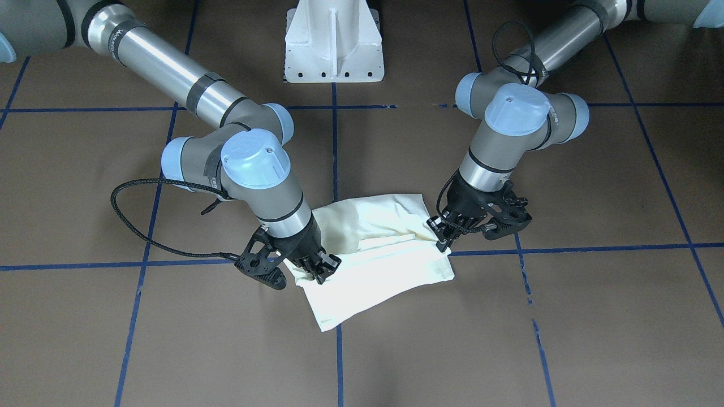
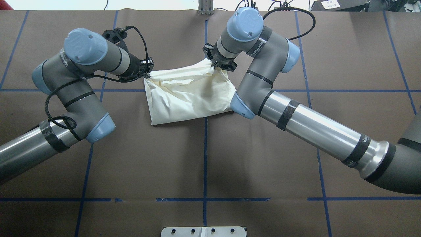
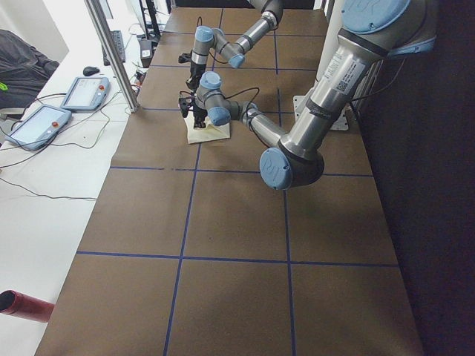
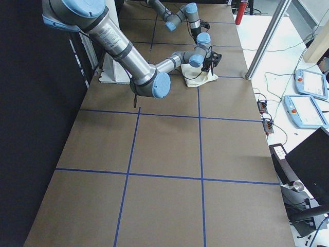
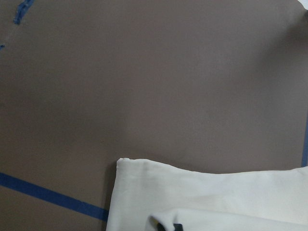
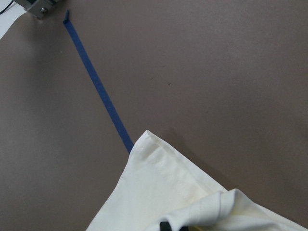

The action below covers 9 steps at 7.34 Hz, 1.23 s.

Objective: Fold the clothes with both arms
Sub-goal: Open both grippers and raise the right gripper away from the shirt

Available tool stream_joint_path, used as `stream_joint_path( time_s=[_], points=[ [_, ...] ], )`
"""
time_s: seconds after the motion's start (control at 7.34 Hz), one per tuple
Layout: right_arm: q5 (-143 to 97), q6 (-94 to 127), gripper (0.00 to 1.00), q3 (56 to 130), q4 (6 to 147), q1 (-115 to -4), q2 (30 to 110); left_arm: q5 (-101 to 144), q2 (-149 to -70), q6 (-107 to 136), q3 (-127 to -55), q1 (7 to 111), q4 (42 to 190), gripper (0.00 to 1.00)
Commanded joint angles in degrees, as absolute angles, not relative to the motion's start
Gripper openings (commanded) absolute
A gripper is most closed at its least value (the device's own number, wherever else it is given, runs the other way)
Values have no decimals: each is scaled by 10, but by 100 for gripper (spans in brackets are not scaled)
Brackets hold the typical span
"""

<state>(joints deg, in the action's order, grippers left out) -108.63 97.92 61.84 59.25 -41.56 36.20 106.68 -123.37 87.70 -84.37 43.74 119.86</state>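
Two arms working over one wide brown table (image 2: 263,158), gridded with blue tape lines (image 2: 205,158).

- Left arm (image 2: 75,95) and right arm (image 2: 312,128) both reach forward. Wrists bent down on the side of the cloth away from my base.
- Shirt (image 2: 187,98): cream, already down to a compact, roughly rectangular bundle. It sits across the centre tape line, in the middle of the table. Print not visible from any view.
- Left gripper (image 2: 147,70): fingers closed on the shirt's far left corner, raised off the surface.
- Right gripper (image 2: 217,64): just starting to open on the far right corner. Cloth peaks up into it, so that corner is off the table.

Step, as I read it: mid-fold. Far edge gripped at both corners, already carried over the rest and about to be let go. The next move calls for releasing both corners.

Edges and room:
- Near edge lies flat and slightly skewed to the grid.
- Top layer shows loose creases near the left corner. These could bunch if the span slackens.
- Right arm's blue wrist cap sits just beside the shirt's right edge. Watch that on the release.
- Bare brown surface lies between the shirt and the white pedestal (image 1: 334,45).
- On the far side, the wrist views show only table and tape.
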Motion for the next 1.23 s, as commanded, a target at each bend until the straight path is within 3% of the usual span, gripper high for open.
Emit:
stream_joint_path(
  time_s=[0.0,0.27,0.55,0.82,1.09],
  points=[
    [-1085,970,99,609,592,-430,359,1064,-1244,875,-834,439,1201,99],
    [-1126,948,100,608,593,-455,357,1114,-1255,837,-802,493,1196,100],
    [-1140,941,100,612,595,-458,357,1153,-1248,812,-813,494,1214,100],
    [-1150,889,100,620,606,-461,365,1151,-1203,921,-843,435,1369,100],
    [-1156,828,100,651,680,-471,365,1134,-1199,980,-791,402,1501,100]
  ],
)
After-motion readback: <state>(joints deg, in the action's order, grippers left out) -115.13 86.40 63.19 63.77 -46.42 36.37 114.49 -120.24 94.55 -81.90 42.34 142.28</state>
